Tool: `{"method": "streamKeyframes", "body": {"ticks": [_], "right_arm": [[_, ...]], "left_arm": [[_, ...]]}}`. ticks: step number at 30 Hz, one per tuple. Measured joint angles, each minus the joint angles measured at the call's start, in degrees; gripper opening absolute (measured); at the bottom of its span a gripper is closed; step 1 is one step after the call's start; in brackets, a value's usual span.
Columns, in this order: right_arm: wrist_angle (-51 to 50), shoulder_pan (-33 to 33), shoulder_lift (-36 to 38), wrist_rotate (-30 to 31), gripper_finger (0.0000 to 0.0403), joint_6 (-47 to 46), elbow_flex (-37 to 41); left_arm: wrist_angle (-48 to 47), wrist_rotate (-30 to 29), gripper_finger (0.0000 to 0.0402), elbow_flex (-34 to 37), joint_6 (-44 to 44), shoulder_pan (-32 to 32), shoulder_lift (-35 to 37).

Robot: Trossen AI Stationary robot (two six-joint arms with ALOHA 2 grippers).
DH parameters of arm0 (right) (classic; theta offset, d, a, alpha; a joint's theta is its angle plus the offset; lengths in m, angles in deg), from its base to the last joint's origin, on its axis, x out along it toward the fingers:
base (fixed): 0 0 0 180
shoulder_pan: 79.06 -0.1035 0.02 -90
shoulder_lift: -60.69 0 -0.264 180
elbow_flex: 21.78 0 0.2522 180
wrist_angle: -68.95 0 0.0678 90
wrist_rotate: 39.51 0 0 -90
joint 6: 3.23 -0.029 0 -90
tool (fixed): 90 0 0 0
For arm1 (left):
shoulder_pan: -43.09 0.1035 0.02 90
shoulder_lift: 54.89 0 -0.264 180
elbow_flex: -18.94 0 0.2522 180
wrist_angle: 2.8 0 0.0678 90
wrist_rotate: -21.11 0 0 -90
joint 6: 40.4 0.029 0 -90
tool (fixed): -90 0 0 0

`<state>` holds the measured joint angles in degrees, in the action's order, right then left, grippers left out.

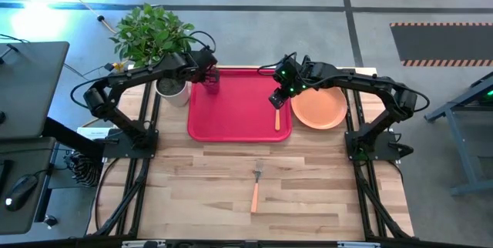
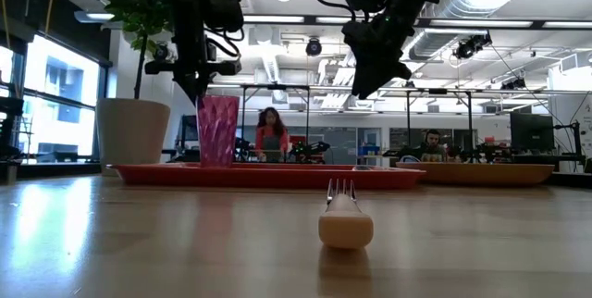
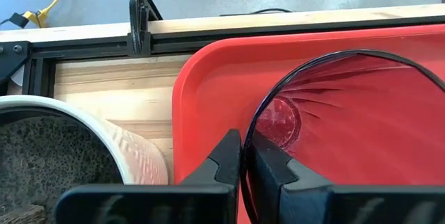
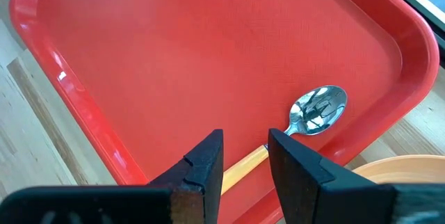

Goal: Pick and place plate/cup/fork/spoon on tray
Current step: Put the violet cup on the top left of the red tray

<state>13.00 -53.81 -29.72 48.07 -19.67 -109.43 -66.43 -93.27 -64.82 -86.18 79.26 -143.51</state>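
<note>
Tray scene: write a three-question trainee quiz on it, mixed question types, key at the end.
1. True or false: the spoon lies on the tray.
2. Which item does the left gripper pinch by its rim? A) the plate B) the cup C) the white plant pot
3. Fill in: the fork lies on the bare ____, apart from the tray.

Key:
1. True; it lies by the tray's edge nearest the plate, with the right gripper open above its handle.
2. B, the cup, standing upright on the tray.
3. table.
</note>
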Motion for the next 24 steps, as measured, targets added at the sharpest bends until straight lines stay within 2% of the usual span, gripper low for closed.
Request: {"method": "streamKeyframes", "body": {"ticks": [9, 24], "right_arm": [[-0.02, 0.0, 0.0, 0.0, 0.0105, 0.0, 0.0], [-0.03, 0.0, 0.0, 0.0, 0.0105, 0.02, 0.0]], "left_arm": [[0.0, 0.11, 0.0037, 0.07, -0.02, 0.0, -0.04], [2.23, 0.28, 0.0042, 0.07, -0.05, -0.02, -0.04]]}}
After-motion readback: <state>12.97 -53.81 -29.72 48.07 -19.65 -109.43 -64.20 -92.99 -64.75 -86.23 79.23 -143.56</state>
